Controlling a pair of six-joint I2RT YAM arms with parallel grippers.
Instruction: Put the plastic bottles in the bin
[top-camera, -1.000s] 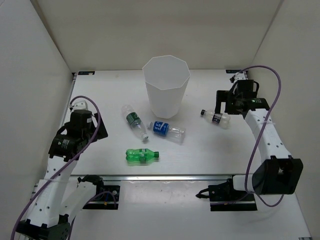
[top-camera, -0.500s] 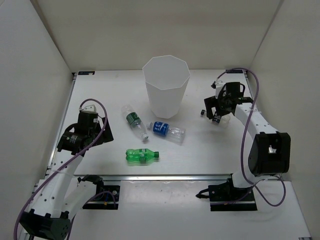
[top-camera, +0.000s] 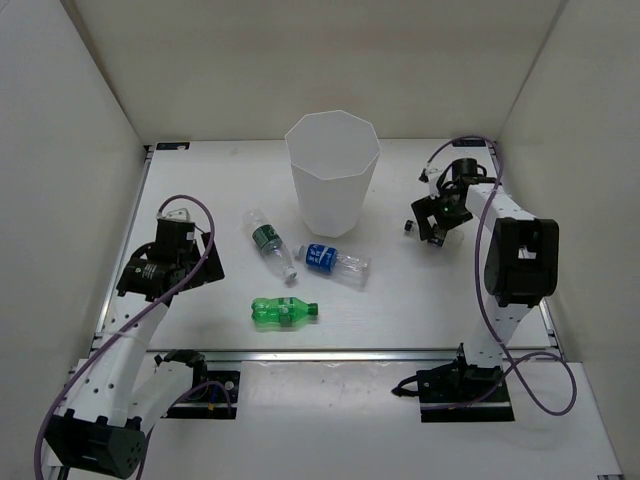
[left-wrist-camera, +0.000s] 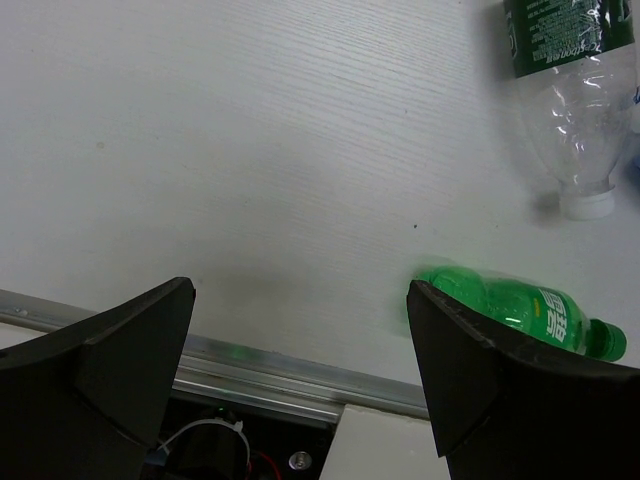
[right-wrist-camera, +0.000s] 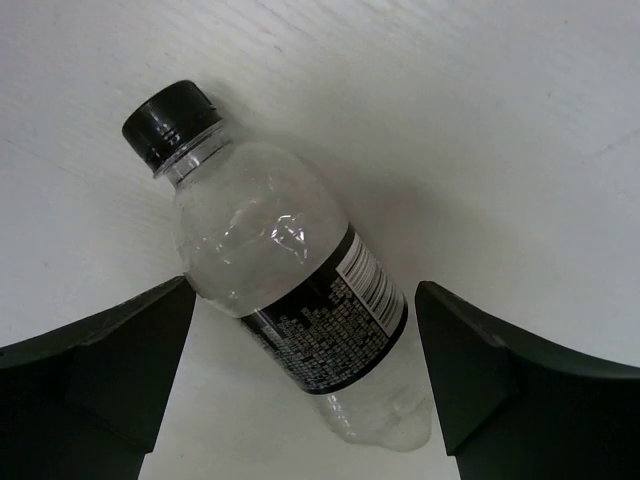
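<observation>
Right claw (right-wrist-camera: 303, 330) newly astride dark-label bottle (right-wrist-camera: 270, 250)

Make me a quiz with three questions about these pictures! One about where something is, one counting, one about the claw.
1. Where is the all-green bottle? A touching the back wall; B on the table, nearest the arms' bases; C on another bottle.
2. How many bottles lie on the table? A two; B four; C six.
3. The right gripper is: A open over the dark-label bottle; B shut on it; C shut on nothing.
Answers: B, it lies below the others in the top view; B, three mid-table plus one at right; A, its fingers stand wide apart.
</observation>
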